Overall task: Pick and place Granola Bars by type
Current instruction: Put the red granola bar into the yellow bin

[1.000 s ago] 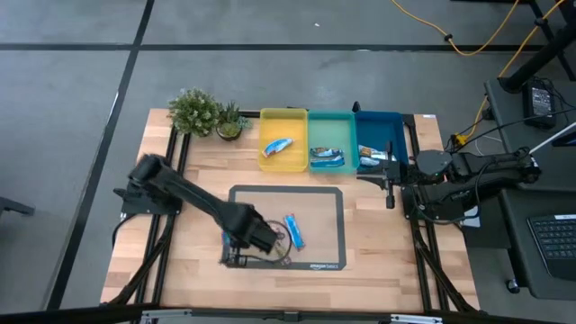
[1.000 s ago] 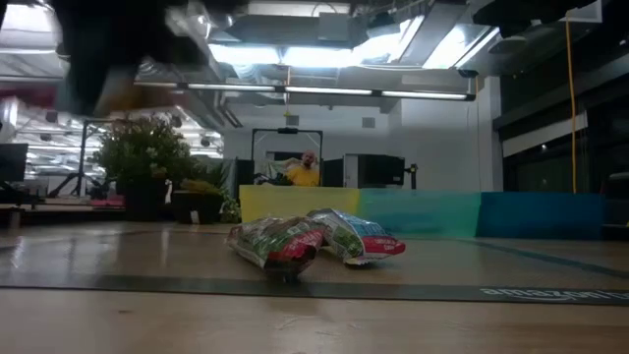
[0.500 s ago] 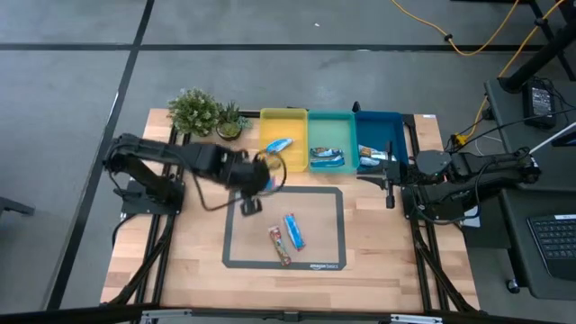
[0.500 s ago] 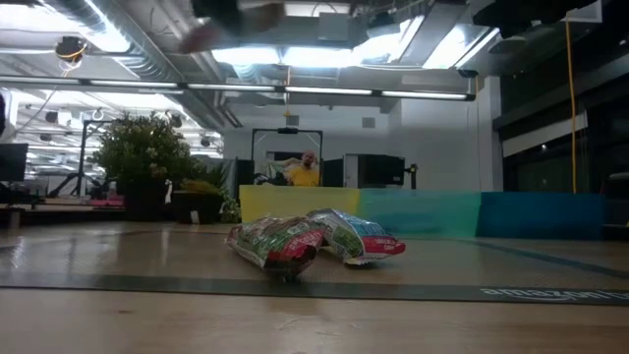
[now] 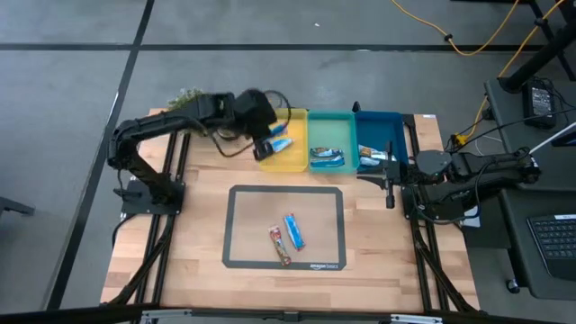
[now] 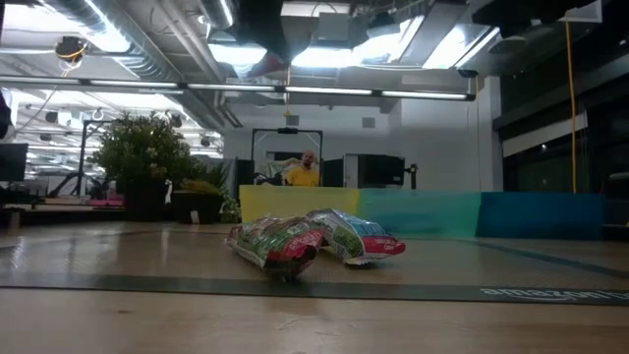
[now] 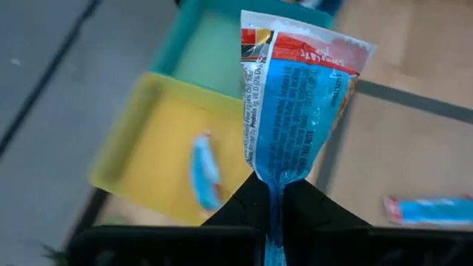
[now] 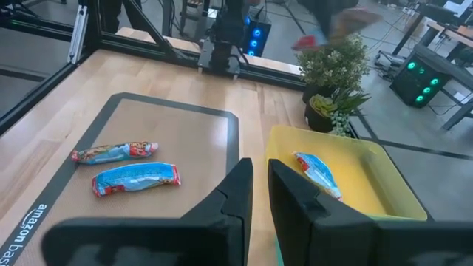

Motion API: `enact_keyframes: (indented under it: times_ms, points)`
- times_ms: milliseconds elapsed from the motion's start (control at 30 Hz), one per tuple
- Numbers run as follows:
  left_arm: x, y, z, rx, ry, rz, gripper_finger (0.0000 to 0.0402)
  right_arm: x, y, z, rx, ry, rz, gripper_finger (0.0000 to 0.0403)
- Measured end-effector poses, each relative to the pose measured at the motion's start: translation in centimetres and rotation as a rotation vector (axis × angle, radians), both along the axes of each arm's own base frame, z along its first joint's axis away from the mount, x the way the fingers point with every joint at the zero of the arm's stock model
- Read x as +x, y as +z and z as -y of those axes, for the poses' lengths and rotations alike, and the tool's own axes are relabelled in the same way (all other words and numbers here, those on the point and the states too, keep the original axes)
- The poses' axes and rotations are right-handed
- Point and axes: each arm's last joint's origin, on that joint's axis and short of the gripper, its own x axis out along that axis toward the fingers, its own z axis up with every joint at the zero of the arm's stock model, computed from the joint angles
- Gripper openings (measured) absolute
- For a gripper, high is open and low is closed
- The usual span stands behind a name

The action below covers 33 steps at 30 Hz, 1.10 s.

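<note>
My left gripper (image 5: 269, 144) hovers above the yellow tray (image 5: 292, 118), shut on a blue granola bar with a red end (image 7: 295, 96). One blue bar (image 7: 205, 174) lies flat in that tray. A red bar (image 5: 279, 245) and a blue bar (image 5: 293, 231) lie side by side on the grey-framed mat (image 5: 241, 225). The teal tray (image 5: 330, 121) and the blue tray (image 5: 378, 121) each hold bars. My right gripper (image 5: 389, 186) waits at the table's right edge, slightly open, touching nothing. My left gripper pinches the blue and red bar by its narrow crimped end (image 7: 275, 193) between the two fingers. The bar sticks out past the fingertips, with its red end farthest from them. It is lifted clear, over the yellow tray's side next to the plants.
Two potted plants (image 5: 193, 99) stand at the far left corner beside the yellow tray. The three trays sit in a row along the far edge. Bare wood lies left and right of the mat. A person in yellow (image 6: 303, 172) sits in the room beyond.
My left gripper rose from the near left part of the mat with the blue and red bar and swung toward the far edge, ending above the yellow tray. The bar is lifted clear. The other two bars on the mat stayed put.
</note>
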Motion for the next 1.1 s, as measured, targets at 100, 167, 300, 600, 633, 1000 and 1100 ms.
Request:
enact_keyframes:
  times_ms: [100,167,300,600,633,1000,1100]
  points:
    - [0.3,-0.4,-2.7,0.036,-0.001,-0.008,0.0008,0.0,0.1,0.0,0.005,-0.001,0.009,0.0049]
    - [1.2,-1.8,-4.6,0.013,-0.019,-0.025,0.0009,0.0,0.1,0.0,0.023,-0.007,0.011,0.0049]
    - [3.3,-5.1,-8.0,-0.055,-0.032,-0.06,0.0011,0.0,0.1,0.0,0.025,-0.008,0.011,0.0049]
    - [7.3,-13.1,-10.1,-0.239,-0.111,-0.179,0.0012,0.0,0.1,0.0,0.025,-0.009,0.01,0.0049]
    - [7.7,-14.0,-10.1,-0.253,-0.119,-0.194,0.0012,0.0,0.1,0.0,0.024,-0.009,0.01,0.0049]
    - [9.8,-19.3,-9.2,-0.308,-0.147,-0.313,0.0023,0.0,0.1,0.0,0.023,-0.009,0.008,0.0049]
    - [9.8,-19.5,-9.1,-0.294,-0.138,-0.336,0.0043,0.0,0.0,0.0,0.022,-0.009,0.003,0.0049]
